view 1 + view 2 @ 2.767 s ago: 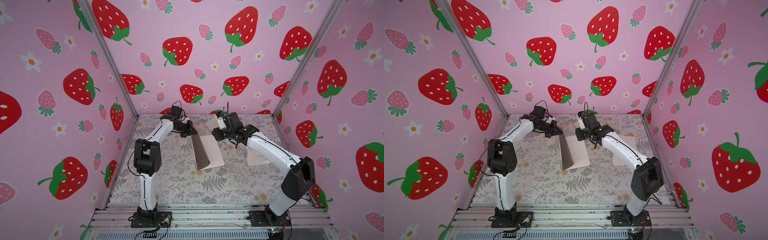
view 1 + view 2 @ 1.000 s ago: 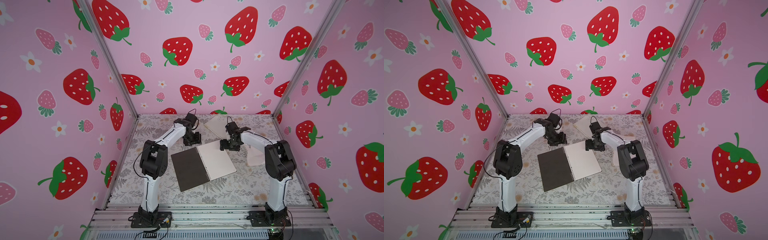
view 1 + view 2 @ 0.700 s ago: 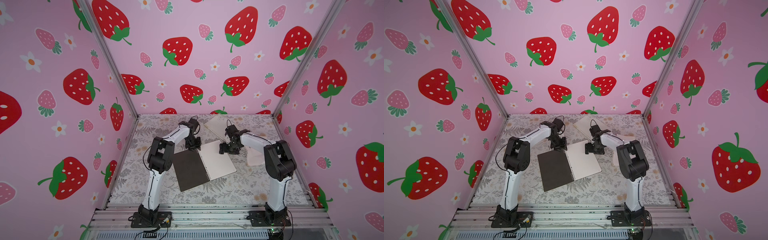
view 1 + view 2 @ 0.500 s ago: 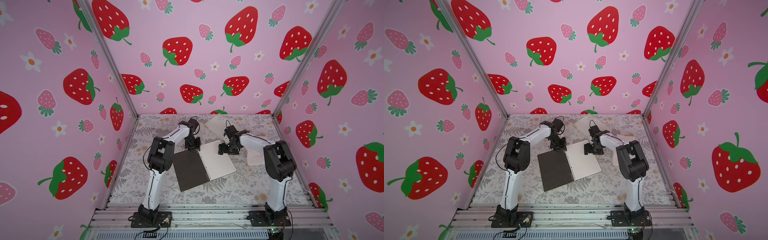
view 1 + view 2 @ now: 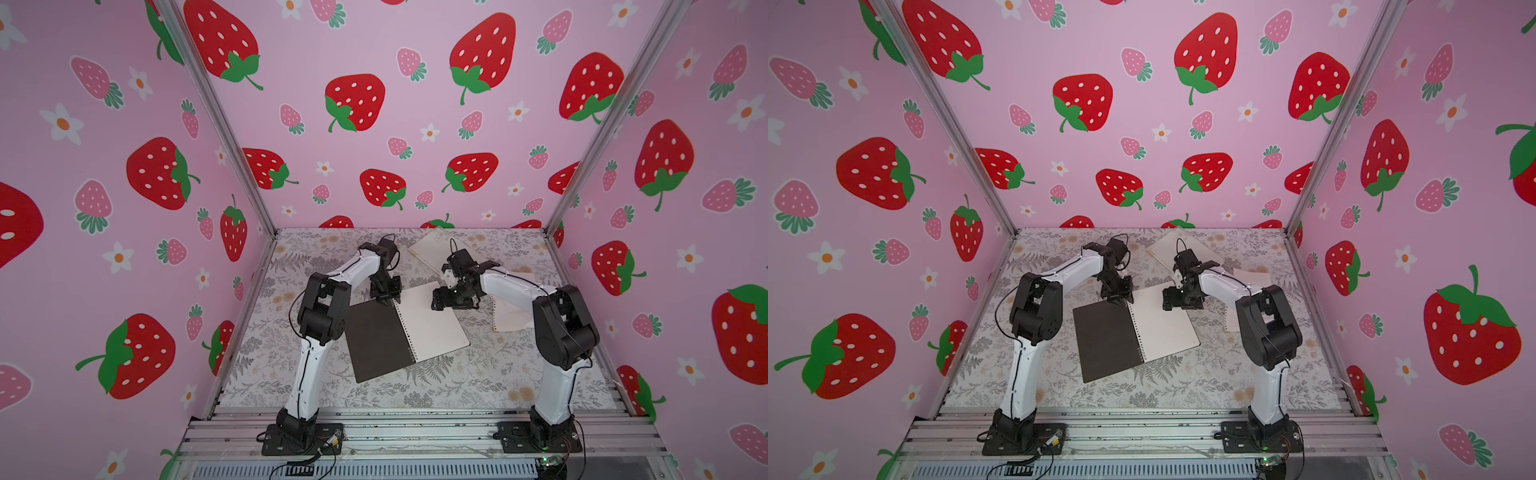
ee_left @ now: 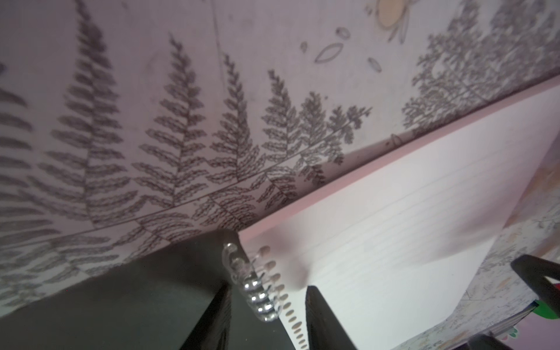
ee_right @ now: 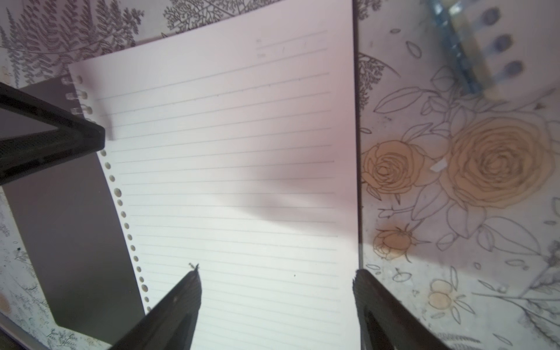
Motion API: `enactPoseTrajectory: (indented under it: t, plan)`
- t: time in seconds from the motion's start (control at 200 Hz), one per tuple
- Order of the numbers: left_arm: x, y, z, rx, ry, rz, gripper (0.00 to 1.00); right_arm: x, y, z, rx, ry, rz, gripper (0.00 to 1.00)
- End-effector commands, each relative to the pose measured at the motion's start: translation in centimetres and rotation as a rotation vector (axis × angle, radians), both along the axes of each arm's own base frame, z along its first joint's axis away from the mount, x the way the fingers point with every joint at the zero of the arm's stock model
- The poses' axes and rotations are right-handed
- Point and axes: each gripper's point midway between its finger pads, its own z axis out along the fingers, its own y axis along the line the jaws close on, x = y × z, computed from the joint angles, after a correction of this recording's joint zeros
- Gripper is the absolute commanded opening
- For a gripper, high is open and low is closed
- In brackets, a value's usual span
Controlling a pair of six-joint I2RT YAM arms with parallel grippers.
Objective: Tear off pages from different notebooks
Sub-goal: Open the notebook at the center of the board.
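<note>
Cream notebook (image 5: 428, 250) label (image 5: 439, 236) illegibly small.

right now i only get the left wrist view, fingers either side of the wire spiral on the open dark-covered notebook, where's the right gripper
Observer: The right gripper hangs open over the outer part of the white lined page. One fingertip is above the paper, the other at its free edge.
Operator: anything torn off yet
Observer: Yes, a loose white sheet lies on the floral-print table, partly under the right arm.
Operator: whats at the back
Observer: A cream-covered spiral notebook lies cover up near the back wall, beyond both grippers, with nothing touching it.
</note>
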Motion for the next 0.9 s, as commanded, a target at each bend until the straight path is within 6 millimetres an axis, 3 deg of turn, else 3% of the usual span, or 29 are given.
enactPoseTrajectory:
  t: [0.0,0.295,0.58,0.895]
  plan:
    - [-0.2,-0.1,-0.2,0.006,0.018,-0.014,0.43,-0.6,0.5,0.8,0.020,-0.009,0.030,0.81]
    - [-0.3,-0.1,-0.3,0.006,0.025,-0.012,0.42,1.9,-1.3,-1.1,-0.099,-0.038,-0.026,0.85]
    - [-1.1,0.6,-1.1,0.043,0.060,-0.029,0.42,5.6,0.4,-1.6,-0.066,-0.074,0.001,0.86]
    - [-1.4,0.8,-1.4,0.054,0.074,-0.040,0.42,5.6,1.9,-2.6,0.010,-0.032,0.012,0.86]
